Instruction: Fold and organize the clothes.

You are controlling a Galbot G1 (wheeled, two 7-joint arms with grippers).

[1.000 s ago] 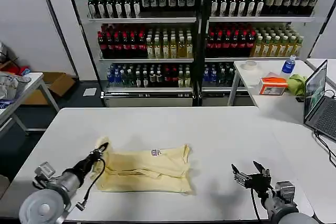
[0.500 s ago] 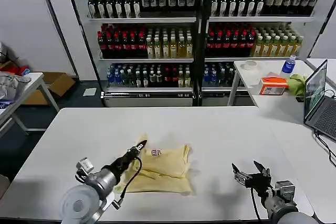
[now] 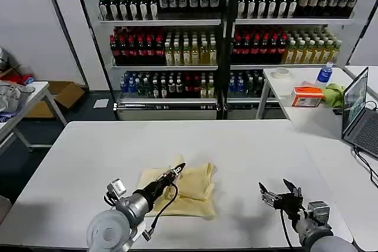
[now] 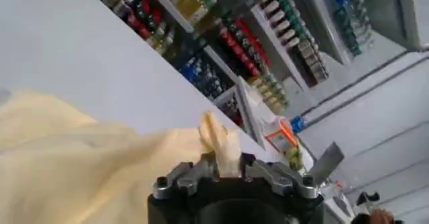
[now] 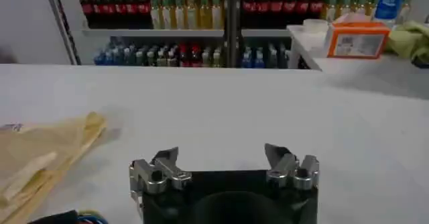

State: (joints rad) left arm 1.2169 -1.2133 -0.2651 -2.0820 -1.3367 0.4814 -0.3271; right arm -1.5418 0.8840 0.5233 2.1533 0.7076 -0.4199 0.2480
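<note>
Standing before bottle shelves (image 3: 224, 33), white table (image 3: 248, 146) bearing T-shirt (image 3: 192, 190)

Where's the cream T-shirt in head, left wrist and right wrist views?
Head: T-shirt lies mid-table, near the front edge, its edge pinched by the left gripper.
Left wrist: fills the lower left, a fold held in the gripper.
Right wrist: at the left edge, flat on the table.
Shared landmark: the bottle shelves behind the table.

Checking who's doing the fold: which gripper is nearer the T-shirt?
Left. The left gripper is over the T-shirt, jaws shut on its fabric. The right gripper hovers open over bare table, off to the shirt's right.
</note>
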